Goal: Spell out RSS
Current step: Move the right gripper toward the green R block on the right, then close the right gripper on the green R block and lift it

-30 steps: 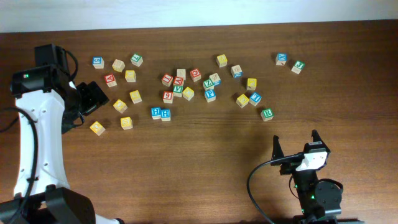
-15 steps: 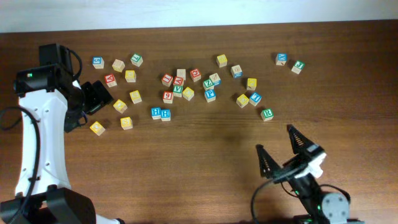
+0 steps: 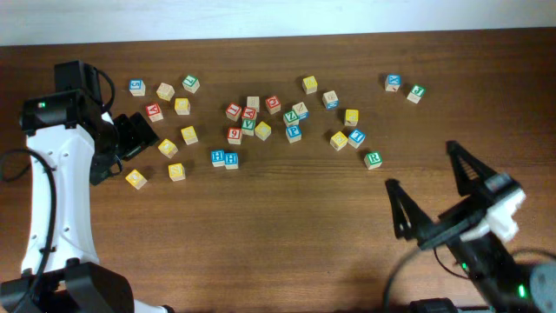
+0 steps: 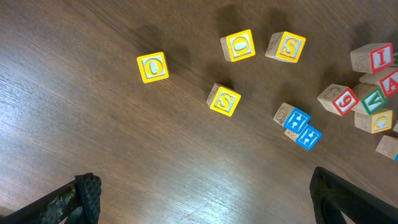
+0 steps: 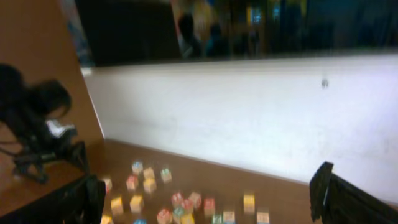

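The R cube [image 3: 373,160], a white R on a green face, lies right of the middle, apart from my right gripper [image 3: 432,188]. That gripper is open, empty and raised high above the table's near right. Its wrist view [image 5: 207,199] is blurred and shows the far wall and distant cubes. Two yellow S cubes lie at the left, one [image 3: 189,135] [image 4: 287,46] further back and one [image 3: 176,171] [image 4: 224,99] nearer. My left gripper [image 3: 132,136] [image 4: 208,199] is open and empty, hovering left of the S cubes.
Two yellow O cubes [image 4: 152,66] [image 4: 238,45] lie beside the S cubes. Two blue H cubes [image 3: 224,158] lie right of them. A cluster of several letter cubes [image 3: 261,120] sits mid-table, with more cubes [image 3: 404,87] at the back right.
My right gripper has risen toward the overhead camera and swung to the right, still wide open. My left arm shifted slightly and then held still.
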You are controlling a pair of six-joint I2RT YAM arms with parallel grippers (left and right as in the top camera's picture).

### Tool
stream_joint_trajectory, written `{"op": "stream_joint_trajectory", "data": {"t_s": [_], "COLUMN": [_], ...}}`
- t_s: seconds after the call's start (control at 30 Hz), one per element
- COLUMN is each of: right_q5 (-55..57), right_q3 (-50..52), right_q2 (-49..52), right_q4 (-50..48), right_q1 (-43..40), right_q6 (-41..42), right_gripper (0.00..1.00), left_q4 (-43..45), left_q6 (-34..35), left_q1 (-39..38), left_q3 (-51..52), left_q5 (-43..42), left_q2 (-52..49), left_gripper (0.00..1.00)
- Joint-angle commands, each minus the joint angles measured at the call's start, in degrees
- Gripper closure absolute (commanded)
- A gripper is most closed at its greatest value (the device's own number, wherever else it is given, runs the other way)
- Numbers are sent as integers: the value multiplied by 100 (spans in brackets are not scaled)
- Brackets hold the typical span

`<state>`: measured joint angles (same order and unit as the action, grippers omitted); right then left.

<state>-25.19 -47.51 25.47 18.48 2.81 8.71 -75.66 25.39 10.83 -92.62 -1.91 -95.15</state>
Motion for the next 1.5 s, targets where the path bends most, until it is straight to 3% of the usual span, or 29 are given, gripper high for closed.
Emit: {"op": "stream_joint_trajectory", "data": {"t_s": [0.0,0.07,0.27,0.33,0.43,0.53,0.7,0.8,0.87,0.9,0.93,1.1,1.37,1.43,1.47], "right_q5": [28,-232,-2758,-2529,-1161,-872,883,2601,2741,2741,2726,2315,2441,2437,2437], "right_q3": [-728,-1008,-1300,-1300,-1300,-1453,-3263,-3993,-3989,-3989,-3989,-3956,-3694,-3628,-3578], "right_q2": [1152,1840,3329,3560,4100,5051,6857,7930,8338,8489,8642,9202,9298,9298,9298], "right_q4": [1156,1530,1342,1351,1847,2164,3792,4358,4385,4336,4299,4127,3641,3604,3604], "right_q1": [-26,-26,-26,-26,-26,-26,-22,-22,-22,-22,-22,-15,433,431,431], "right_q6": [-122,-120,-79,-79,275,374,-105,-98,-125,-328,-509,-1222,-1276,-1276,-1276], "right_gripper": [2,2,2,2,2,2,2,4,6,24,30,26,27,48,49], "left_q4": [7,4,7,9,7,9,9,9,9,9,9,9,9,9,9], "left_q6": [50,50,50,50,50,50,50,50,50,50,50,50,50,50,50], "left_q1": [-7,-7,-7,-7,-7,-7,-7,-7,-7,-7,-7,-7,-7,-7,-7], "left_q3": [-11,-11,-11,-11,-11,-11,-11,-11,-11,-11,-11,-11,-11,-11,-11], "left_q5": [-22,-22,-22,-22,-22,-22,-22,-22,-22,-22,-22,-20,-22,-22,-22], "left_q2": [2,2,2,2,2,2,2,2,2,2,2,2,2,2,2], "left_gripper": [1,1,1,1,1,1,1,1,1,1,1,1,1,1,1]}}
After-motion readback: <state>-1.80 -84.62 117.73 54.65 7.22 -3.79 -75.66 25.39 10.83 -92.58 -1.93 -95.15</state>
